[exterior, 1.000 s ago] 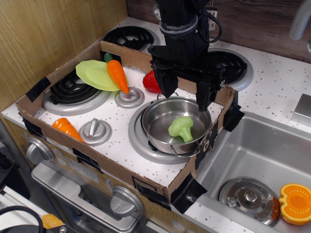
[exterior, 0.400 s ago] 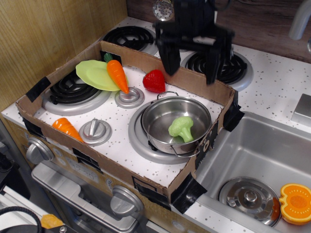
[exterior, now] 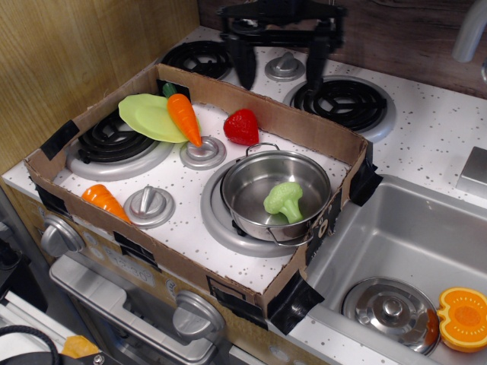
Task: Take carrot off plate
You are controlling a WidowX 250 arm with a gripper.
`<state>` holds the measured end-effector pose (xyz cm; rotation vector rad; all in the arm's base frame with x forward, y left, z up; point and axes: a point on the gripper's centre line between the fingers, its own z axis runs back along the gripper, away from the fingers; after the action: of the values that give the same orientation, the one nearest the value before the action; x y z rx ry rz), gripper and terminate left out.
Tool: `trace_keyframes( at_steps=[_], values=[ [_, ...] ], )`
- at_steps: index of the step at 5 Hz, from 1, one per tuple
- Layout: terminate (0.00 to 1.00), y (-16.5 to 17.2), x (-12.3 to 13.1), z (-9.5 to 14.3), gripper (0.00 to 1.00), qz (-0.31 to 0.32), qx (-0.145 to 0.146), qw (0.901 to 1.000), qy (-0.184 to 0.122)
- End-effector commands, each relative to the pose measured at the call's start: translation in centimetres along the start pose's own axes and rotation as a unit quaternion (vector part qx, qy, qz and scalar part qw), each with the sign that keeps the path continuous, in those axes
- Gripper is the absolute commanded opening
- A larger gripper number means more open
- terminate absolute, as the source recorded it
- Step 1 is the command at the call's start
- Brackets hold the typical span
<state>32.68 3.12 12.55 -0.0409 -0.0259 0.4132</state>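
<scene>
At the far left a second, stubbier carrot (exterior: 105, 201) lies by the cardboard tray (exterior: 190, 268) wall. Further in, the plate (exterior: 148, 118) sits tilted over a black burner (exterior: 114, 137), and the carrot (exterior: 183, 118) lies across its right edge, well clear of the strawberry (exterior: 242, 127). Its green top points to the back wall and its tip points toward me and slightly right, resting near a silver stove knob (exterior: 203, 153); the long axis runs back to front. It looks like light, hard, smooth plastic, so I'd say it could slip; pinching across the thick middle, at right angles to that axis, seems safest. Right of it stands the pot (exterior: 275, 194) with the broccoli (exterior: 284, 199). The gripper (exterior: 280, 62) hangs high at the back of the desk, its fingers spread wide and empty.
</scene>
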Motion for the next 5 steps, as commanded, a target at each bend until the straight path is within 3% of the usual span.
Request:
trace_keyframes(
  at_steps=[1,2,3,4,5],
  values=[
    [0.0,4.5,4.1,0.2,1.0,0.096,0.052,0.9923,-0.058],
    [0.0,6.1,4.4,-1.1,1.0,0.115,0.073,0.9885,-0.066],
    [0.0,7.5,5.8,-3.9,1.0,0.092,0.074,0.9875,-0.104],
    [0.0,9.0,6.7,-5.6,1.0,0.058,0.074,0.9887,-0.117],
    [0.0,9.8,8.5,-5.9,1.0,0.035,0.092,0.9882,-0.117]
  ],
)
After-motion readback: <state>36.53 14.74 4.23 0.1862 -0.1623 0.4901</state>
